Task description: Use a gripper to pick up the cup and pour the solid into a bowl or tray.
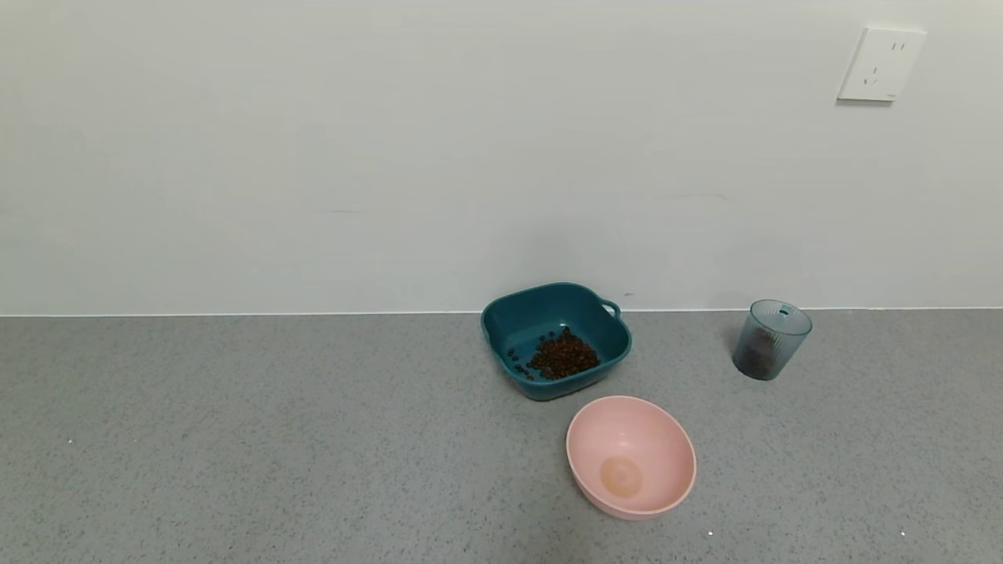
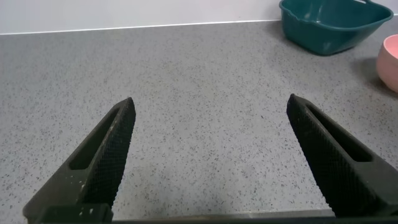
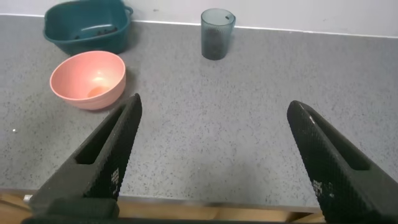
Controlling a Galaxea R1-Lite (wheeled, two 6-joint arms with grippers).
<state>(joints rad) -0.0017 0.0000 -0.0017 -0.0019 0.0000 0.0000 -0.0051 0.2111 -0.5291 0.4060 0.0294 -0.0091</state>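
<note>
Right of the teal basin [image 1: 501, 317] | ribbed cup [image 3: 216, 34] upright, dead ahead of right gripper [image 3: 214, 155] | fingers spread wide, empty | left gripper [image 2: 211, 155] likewise, farther off.

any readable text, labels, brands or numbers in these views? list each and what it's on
None readable in any view.
Wall socket: slot openings only, no print visible.
Cup: ribbed, no label.
Teal basin, pink bowl: plain.
Right pincer: small pale specks on both fingers, too small to read as characters.
Left pincer: no markings.
</note>
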